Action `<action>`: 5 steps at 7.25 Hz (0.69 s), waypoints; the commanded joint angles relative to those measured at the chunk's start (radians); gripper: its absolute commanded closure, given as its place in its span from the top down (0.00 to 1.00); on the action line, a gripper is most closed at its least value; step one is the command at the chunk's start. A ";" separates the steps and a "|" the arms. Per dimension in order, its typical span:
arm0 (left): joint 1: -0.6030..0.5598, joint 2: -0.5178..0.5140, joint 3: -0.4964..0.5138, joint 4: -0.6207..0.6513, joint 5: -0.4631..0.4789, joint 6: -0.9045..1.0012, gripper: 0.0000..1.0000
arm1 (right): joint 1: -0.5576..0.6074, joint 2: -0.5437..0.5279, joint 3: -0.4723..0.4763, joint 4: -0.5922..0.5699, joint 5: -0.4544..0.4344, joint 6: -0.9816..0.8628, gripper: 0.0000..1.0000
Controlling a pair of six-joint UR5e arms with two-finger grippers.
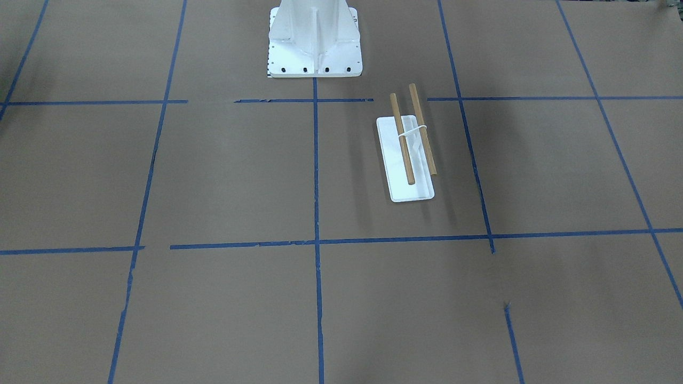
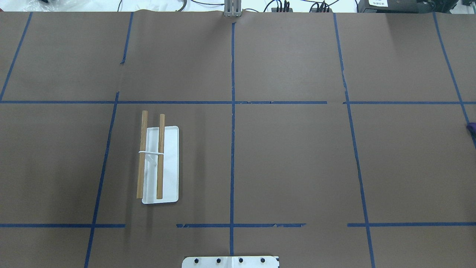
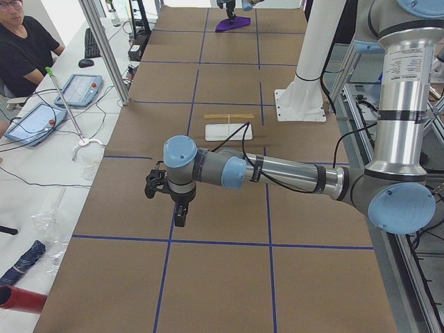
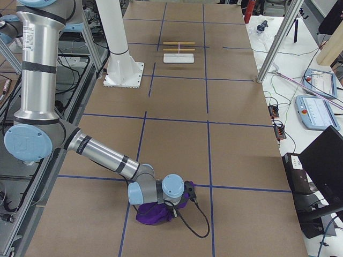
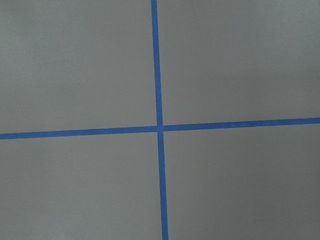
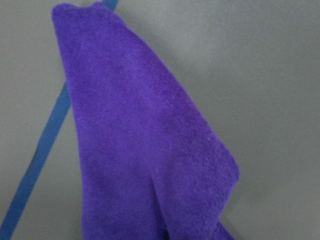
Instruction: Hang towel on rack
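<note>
The rack (image 1: 405,154) has a white base and two wooden rods. It stands on the brown table on my left side, and also shows in the overhead view (image 2: 160,163). The towel (image 4: 155,214) is a deep purple cloth lying crumpled on the table at my far right. It fills much of the right wrist view (image 6: 145,150), and only a corner shows in the overhead view (image 2: 471,127). My right gripper (image 4: 172,208) is down at the towel; I cannot tell if it is open or shut. My left gripper (image 3: 177,208) hangs above bare table at the far left, and its state cannot be told.
The robot's white pedestal (image 1: 315,42) stands at the table's near middle edge. Blue tape lines (image 5: 159,125) grid the table. A metal post (image 3: 104,48) and operator tablets (image 3: 76,90) sit on the side bench, with a person (image 3: 24,48) beside them.
</note>
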 commanded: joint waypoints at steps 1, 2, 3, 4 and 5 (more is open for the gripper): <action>0.000 -0.002 -0.002 -0.005 -0.004 -0.001 1.00 | 0.054 -0.004 0.088 -0.003 0.053 0.001 0.00; 0.000 -0.004 -0.002 -0.022 -0.004 -0.001 1.00 | 0.112 -0.006 0.169 -0.005 0.129 0.014 0.00; 0.000 -0.004 0.000 -0.078 -0.004 -0.004 1.00 | 0.128 -0.001 0.262 -0.012 0.143 0.024 0.00; 0.002 -0.004 0.002 -0.141 -0.004 -0.007 1.00 | 0.128 0.014 0.335 -0.012 0.139 0.078 0.00; 0.002 -0.004 0.014 -0.228 -0.002 -0.007 1.00 | 0.127 0.061 0.401 -0.012 0.127 0.192 0.00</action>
